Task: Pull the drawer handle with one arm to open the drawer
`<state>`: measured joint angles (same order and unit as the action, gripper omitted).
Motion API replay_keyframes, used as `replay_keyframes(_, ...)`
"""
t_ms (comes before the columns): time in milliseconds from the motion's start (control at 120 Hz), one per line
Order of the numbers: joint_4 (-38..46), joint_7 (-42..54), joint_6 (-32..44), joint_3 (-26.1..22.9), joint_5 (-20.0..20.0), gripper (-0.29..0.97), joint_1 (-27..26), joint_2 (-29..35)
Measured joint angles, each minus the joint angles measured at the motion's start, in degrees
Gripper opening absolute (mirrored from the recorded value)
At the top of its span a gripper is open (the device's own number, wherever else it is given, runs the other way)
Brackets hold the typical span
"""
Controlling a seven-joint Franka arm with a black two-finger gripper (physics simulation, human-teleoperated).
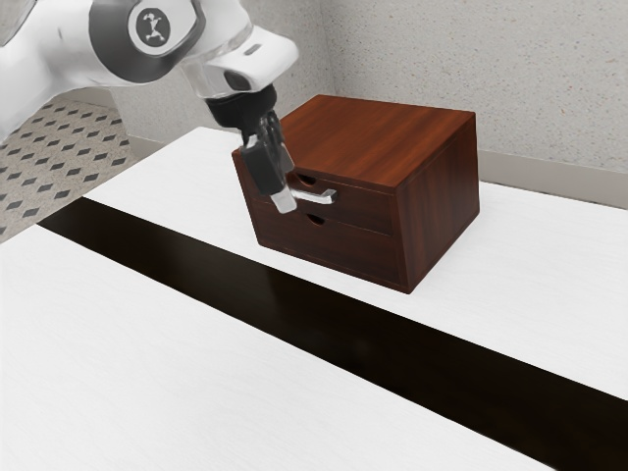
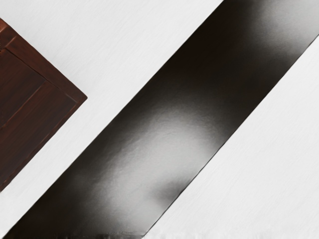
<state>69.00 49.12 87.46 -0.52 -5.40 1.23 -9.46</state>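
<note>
The drawer handle [image 1: 316, 195] is a short silver bar standing out from the front of the upper drawer [image 1: 365, 204], near that drawer's middle. A small dark notch sits just behind the bar. The upper drawer's front looks level with the front of the lower drawer [image 1: 353, 245] beneath it, which has a similar notch but no bar. Both drawers belong to a small dark reddish wooden cabinet [image 1: 392, 137] that stands on the white tabletop [image 1: 147, 383], turned at an angle so its front faces the lower left of the exterior view.

The black claw [image 1: 282, 199] is tilted down against the front of the cabinet, its tip at the end of the handle toward the exterior view's left, touching it or just beside it. Whether the claw is open or clamped on the bar cannot be told from this angle. The white arm [image 1: 147, 39] reaches in from the exterior view's upper left.

A broad glossy black stripe [image 1: 294, 309] runs diagonally across the tabletop in front of the cabinet, apart from it. In the wrist view a corner of the cabinet [image 2: 30, 104] shows beside the white surface, with the stripe [image 2: 189, 124] crossing beyond it. Behind the tabletop are a speckled grey wall [image 1: 491, 59] and a patterned tiled floor [image 1: 59, 157].
</note>
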Motion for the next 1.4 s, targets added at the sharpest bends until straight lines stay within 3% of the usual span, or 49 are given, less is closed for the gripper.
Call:
replay_keyframes(100,0.01,7.83,1.44,-0.03,4.27,0.68,-0.36,-1.79)
replay_keyframes(333,0.02,23.5,3.51,0.21,5.82,0.68,1.66,-4.43)
replay_keyframes(567,0.81,35.21,9.96,0.26,2.78,0.68,3.1,-6.02)
replay_keyframes(983,12.11,47.24,25.11,0.89,-2.75,0.68,4.04,-2.99)
replay_keyframes(1133,12.31,49.22,27.48,1.49,-4.74,0.68,4.02,-2.95)
replay_keyframes(1400,12.44,48.84,27.37,4.47,-4.92,0.68,3.92,-3.35)
